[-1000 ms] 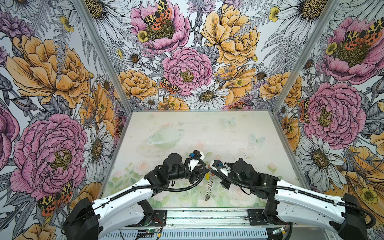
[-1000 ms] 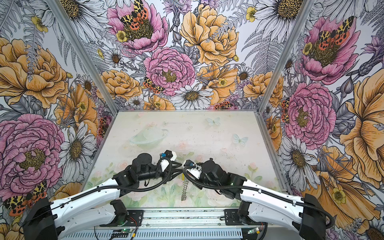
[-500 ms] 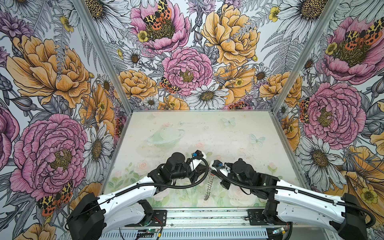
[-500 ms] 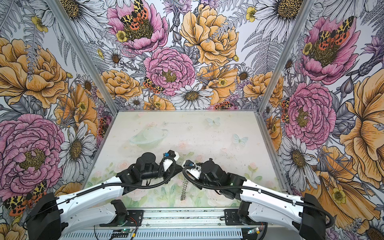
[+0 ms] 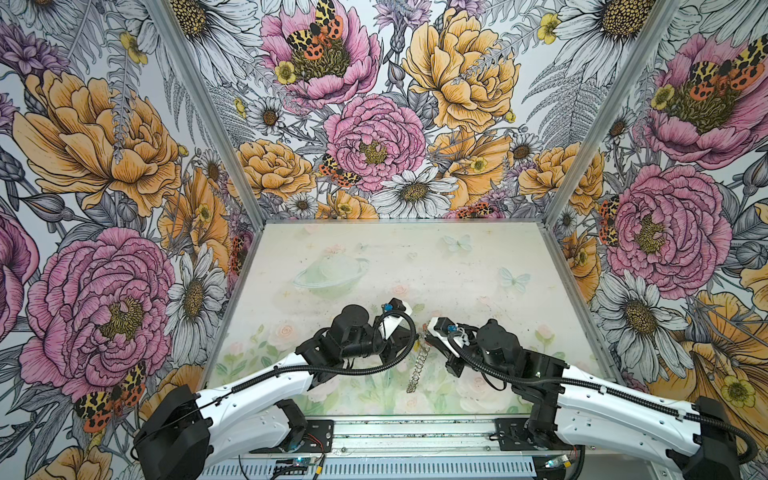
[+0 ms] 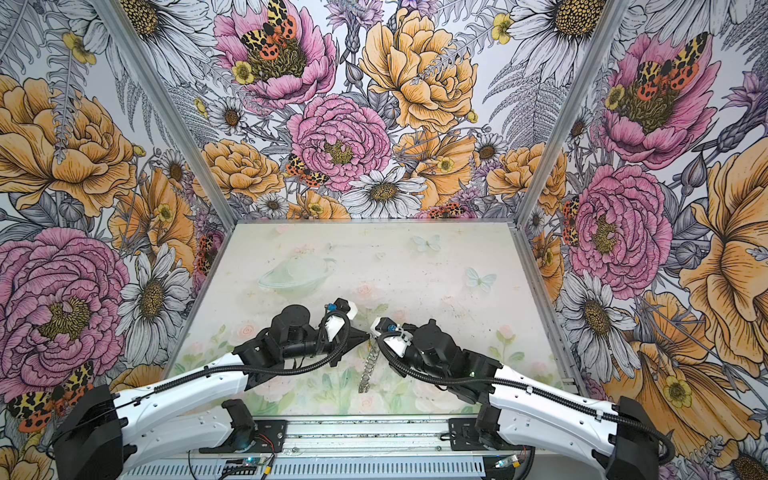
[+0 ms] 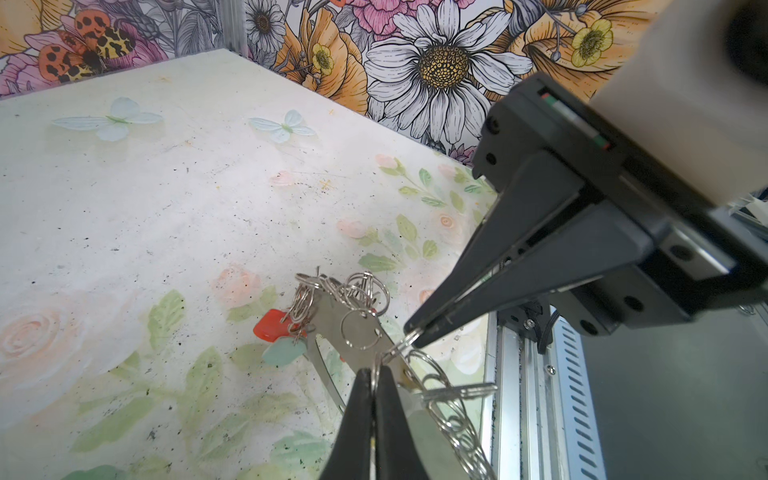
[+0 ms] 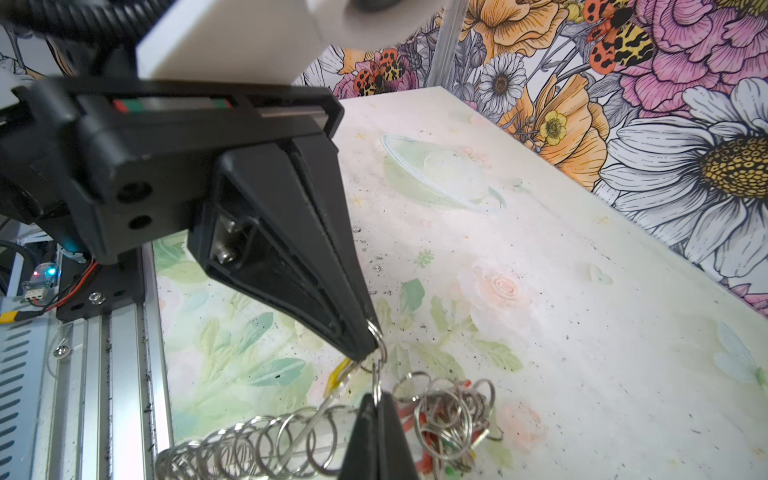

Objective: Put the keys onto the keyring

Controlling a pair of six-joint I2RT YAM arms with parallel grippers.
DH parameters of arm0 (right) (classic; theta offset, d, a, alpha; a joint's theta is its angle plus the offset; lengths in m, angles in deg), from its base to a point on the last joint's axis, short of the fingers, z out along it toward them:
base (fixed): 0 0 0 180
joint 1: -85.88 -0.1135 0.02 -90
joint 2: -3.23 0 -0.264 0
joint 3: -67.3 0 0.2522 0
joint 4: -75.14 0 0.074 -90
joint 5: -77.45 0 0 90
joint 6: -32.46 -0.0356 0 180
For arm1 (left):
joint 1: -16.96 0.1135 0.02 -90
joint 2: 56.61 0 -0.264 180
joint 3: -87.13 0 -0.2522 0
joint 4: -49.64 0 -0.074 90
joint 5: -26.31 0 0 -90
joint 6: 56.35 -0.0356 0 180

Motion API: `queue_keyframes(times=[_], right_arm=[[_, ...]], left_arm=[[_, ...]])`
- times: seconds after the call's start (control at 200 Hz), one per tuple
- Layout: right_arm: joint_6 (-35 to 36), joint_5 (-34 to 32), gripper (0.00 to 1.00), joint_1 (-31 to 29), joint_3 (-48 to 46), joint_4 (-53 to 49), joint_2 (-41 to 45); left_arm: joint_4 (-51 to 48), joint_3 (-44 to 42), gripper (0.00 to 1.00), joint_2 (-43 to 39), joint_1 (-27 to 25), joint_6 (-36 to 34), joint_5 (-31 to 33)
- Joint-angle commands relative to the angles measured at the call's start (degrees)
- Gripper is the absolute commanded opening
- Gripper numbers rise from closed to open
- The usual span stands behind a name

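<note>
The keyring (image 5: 417, 368) is held between the two pincers over the near middle of the table (image 5: 457, 266). In both top views it is seen edge-on, so it looks like a chain of little rings. The left pincer (image 7: 375, 371) is clenched on a small split ring (image 7: 395, 351) at the hoop's edge. The right pincer (image 8: 376, 400) is clenched as well, on what appears to be the same ring or its neighbour; I cannot tell which. The key with the yellow tag (image 8: 340, 377) is just beside the left tip, but it is hidden whether it is already threaded. A red tag (image 7: 272, 326) and a teal tag (image 7: 284, 352) sit at another part of the hoop.

The step in hand is, I judge, to work the yellow key along the coil of the split ring. To do it well, one pincer should only hold firm. The other should turn the ring slowly, in small amounts, so that the wire does not spring out. Pulling apart too strongly may bend the ring or let the whole hoop drop.
</note>
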Motion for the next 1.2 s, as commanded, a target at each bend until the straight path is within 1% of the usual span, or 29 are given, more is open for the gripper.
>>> queue_keyframes(times=[0.0,0.09,0.265,0.335,0.445,0.535,0.606,0.676,0.781,0.851,1.041,1.116,1.196], right_arm=[[-2.2,3.6,0.0,0.3,-0.2,10.8,3.1],[-2.5,4.0,0.0,0.6,-0.6,12.1,3.6],[-2.5,5.4,0.0,1.2,-1.6,13.5,3.9],[-2.3,5.4,0.0,1.6,-1.8,13.5,3.8],[-2.2,5.9,0.0,2.8,-2.0,12.9,3.9],[-1.9,7.6,0.0,3.9,-1.9,11.7,3.9],[-1.5,9.7,0.0,4.6,-1.8,11.1,3.9],[-0.6,12.1,0.0,4.9,-1.6,10.3,3.8],[1.0,15.2,0.0,5.1,-0.9,8.9,3.5],[2.1,17.4,0.0,5.2,-0.7,8.3,3.4],[3.8,20.6,0.0,5.2,-0.8,8.9,3.0],[4.1,21.7,0.0,5.2,-0.8,9.1,2.9],[4.4,22.6,0.0,5.1,-0.5,8.7,2.7]], left_arm=[[-2.1,-1.5,0.1,1.4,1.9,-0.1,2.2],[-2.7,-1.6,0.17,1.4,2.2,-0.6,1.3],[-2.8,-2.2,0.3,-0.5,2.6,-0.6,1.5],[-2.7,-2.4,0.32,-2.0,2.6,-0.7,1.7],[-2.2,-3.5,0.32,-5.9,2.7,-0.5,4.0],[-1.5,-4.6,0.32,-9.9,2.9,-0.7,6.0],[-0.2,-6.1,0.32,-13.0,2.9,-1.1,6.3],[1.7,-7.6,0.33,-15.6,3.0,-1.9,4.5],[5.1,-9.6,0.34,-17.8,2.8,-4.2,-0.5],[6.2,-10.5,0.35,-18.6,2.5,-5.8,-1.5],[7.3,-10.9,0.36,-17.9,2.6,-9.5,-5.1],[8.0,-10.8,0.4,-17.0,2.7,-10.0,-8.5],[8.2,-10.2,0.4,-15.9,2.8,-10.6,-12.6]])
